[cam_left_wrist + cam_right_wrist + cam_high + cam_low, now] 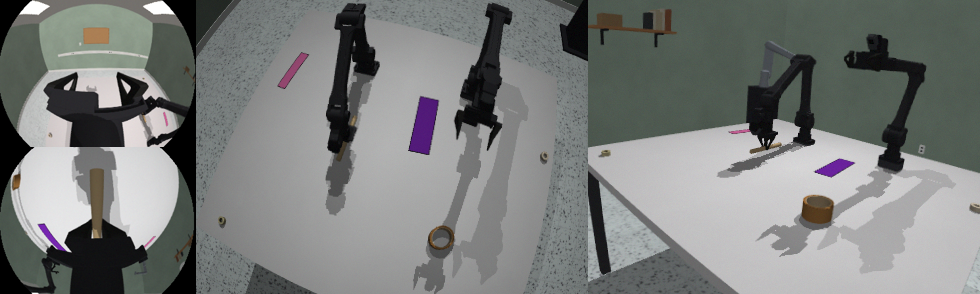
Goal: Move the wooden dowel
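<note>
Right gripper (347,136) (766,147) (143,112) (97,227) clamped on wooden dowel (341,152) (758,150) (144,118) (97,196), apparently just above table (386,200) (738,200) (105,96) (145,189). In top view, pink rectangle (293,70) (739,131) (166,119) (150,242) lies well apart toward eleven o'clock from dowel. Dowel's long axis runs roughly one to seven; rectangle's leans slightly farther toward two, so small clockwise turn probably needed. Right arm nearer; left gripper (473,143) (849,59) (97,74) wide apart, nothing between fingers. Likely next: carry toward eleven, align, lower.

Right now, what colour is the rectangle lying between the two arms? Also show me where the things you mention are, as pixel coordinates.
Purple (424,125) (834,167) (52,238), seen best from the top.
</note>
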### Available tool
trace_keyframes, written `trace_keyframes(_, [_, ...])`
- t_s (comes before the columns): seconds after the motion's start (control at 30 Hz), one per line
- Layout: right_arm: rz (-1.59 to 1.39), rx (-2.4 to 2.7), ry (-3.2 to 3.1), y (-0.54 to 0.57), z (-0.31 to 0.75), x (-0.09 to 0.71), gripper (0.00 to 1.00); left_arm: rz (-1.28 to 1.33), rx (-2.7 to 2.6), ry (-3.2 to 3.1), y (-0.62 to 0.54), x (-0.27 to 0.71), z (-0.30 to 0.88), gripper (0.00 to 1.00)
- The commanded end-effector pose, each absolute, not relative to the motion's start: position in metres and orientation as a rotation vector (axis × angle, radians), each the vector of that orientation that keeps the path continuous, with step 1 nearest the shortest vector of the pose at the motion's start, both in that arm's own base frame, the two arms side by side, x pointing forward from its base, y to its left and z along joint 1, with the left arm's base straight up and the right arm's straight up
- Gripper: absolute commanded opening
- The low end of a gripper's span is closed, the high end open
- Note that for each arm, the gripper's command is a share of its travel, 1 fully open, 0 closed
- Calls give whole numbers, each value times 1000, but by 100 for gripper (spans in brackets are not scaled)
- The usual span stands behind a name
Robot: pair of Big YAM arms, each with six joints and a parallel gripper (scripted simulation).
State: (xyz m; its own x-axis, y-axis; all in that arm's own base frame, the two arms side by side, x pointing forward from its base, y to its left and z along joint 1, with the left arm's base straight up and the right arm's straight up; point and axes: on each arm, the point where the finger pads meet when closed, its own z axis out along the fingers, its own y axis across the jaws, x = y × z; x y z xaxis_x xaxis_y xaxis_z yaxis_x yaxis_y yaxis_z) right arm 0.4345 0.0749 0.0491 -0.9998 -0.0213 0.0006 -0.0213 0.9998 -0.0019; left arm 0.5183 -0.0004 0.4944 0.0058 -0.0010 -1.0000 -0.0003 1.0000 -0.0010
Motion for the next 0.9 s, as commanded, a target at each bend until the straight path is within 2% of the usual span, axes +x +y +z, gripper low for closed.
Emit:
trace_keyframes(0.0, [-7,95,-3154,59,50,444,0,17,-3,1491,5,512,533,100])
trace_keyframes(0.87, [11,54,-3160,-119,44,431,0,17,-3,1491,5,512,533,100])
